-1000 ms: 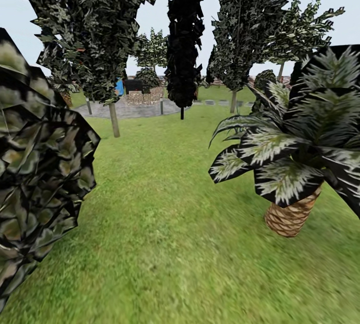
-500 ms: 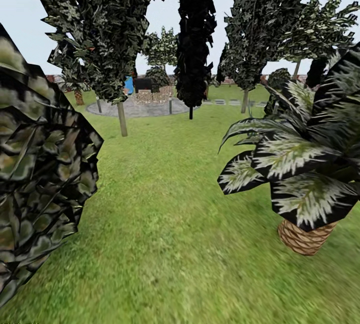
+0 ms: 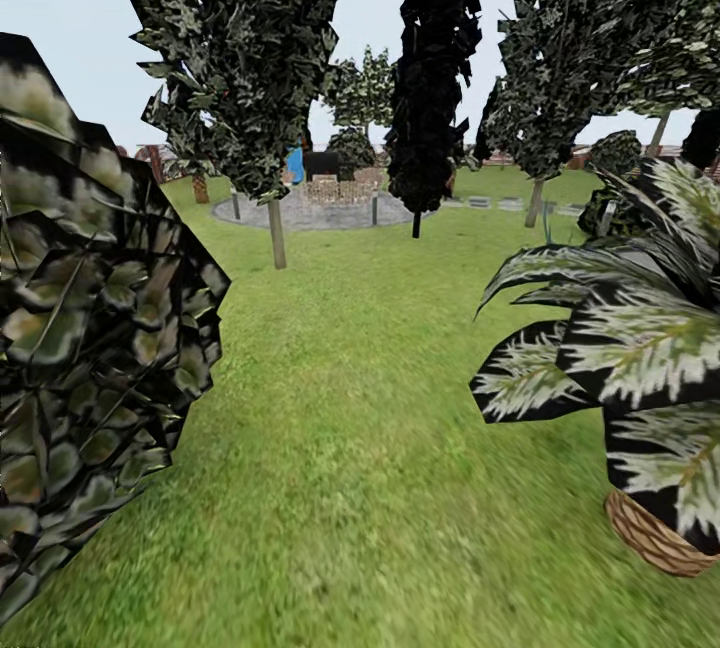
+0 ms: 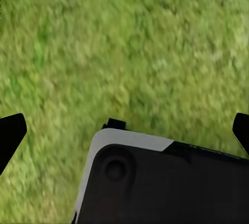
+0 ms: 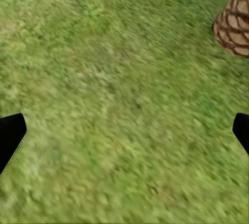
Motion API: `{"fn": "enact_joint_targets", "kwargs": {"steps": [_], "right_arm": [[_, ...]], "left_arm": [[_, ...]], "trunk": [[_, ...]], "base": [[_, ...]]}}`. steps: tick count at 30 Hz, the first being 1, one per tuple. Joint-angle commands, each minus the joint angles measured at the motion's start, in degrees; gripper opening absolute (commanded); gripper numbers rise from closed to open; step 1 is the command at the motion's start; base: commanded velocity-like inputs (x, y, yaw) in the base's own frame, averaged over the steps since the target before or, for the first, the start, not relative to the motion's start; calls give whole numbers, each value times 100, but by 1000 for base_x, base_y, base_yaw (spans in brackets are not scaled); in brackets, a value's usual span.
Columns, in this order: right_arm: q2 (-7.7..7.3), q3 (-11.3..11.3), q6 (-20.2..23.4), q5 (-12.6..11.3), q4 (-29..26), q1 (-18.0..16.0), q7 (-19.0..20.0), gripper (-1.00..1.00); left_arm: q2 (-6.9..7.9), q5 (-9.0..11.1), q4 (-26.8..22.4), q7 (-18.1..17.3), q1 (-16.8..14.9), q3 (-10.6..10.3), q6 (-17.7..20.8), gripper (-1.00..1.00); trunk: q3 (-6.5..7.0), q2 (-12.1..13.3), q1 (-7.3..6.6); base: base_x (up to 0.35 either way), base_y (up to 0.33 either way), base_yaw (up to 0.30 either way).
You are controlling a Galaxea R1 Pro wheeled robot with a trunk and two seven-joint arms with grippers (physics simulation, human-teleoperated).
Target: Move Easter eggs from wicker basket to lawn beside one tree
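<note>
Green lawn [image 3: 360, 448] lies open between bush [image 3: 90, 348] and palm [image 3: 630, 348].

The lawn [image 3: 340, 428] is bright green with yellowish patches. A bush [image 3: 90, 348] is mottled dark green, olive and black. The palm [image 3: 620, 348] has black fronds streaked white and pale green — its trunk [image 3: 650, 533] is tan with a brown criss-cross weave. The conifer [image 3: 432, 68] is near-black. The patio [image 3: 320, 213] is grey — the sky [image 3: 60, 38] pale blue-white.
</note>
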Motion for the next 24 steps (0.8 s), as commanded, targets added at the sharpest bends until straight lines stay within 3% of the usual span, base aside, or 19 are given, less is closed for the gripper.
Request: {"fn": "enact_joint_targets", "kwargs": {"steps": [1, 12, 24], "right_arm": [[-1, 10, -24, -57, 3, -4, 21, 100], [-9, 14, -32, -23, -6, -4, 27, 100], [-17, 19, -32, -22, 3, -4, 30, 100]], "left_arm": [[-2, 15, 3, 3, -7, 7, -14, 100], [-2, 15, 3, 2, -8, 2, -10, 100], [-2, 15, 3, 3, -8, 6, -79, 100]], "trunk": [[-17, -12, 7], [-30, -12, 7], [-30, -12, 7]], "base": [[331, -103, 207], [331, -97, 37], [333, 35, 0]]}}
